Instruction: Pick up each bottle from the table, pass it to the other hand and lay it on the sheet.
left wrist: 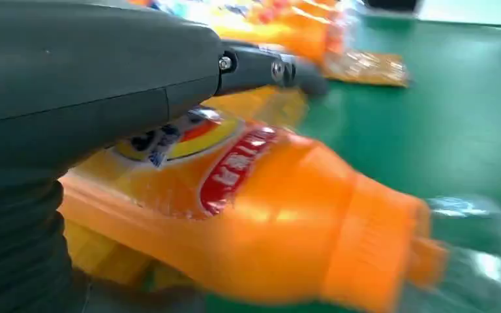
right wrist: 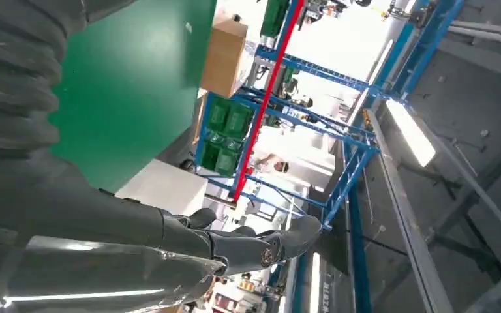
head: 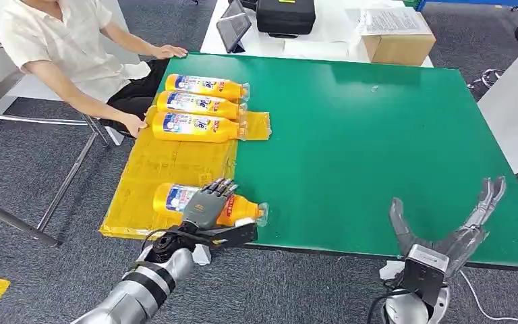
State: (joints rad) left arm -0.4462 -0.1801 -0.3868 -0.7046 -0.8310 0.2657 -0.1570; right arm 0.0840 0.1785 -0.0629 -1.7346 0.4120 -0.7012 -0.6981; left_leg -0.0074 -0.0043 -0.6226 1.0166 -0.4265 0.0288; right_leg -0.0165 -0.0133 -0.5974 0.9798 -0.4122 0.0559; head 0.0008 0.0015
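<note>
An orange bottle lies on its side at the near end of the yellow sheet, its capped end over the green table. My left hand is open over it. The left wrist view shows the same bottle, blurred, under my left hand. Three more orange bottles lie side by side at the sheet's far end. Empty and with fingers spread upward, my right hand stands at the table's near right edge; the right wrist view shows it too.
A person sits at the far left, one hand beside the sheet's far end. A cardboard box, a tablet and a black case stand on a white table behind.
</note>
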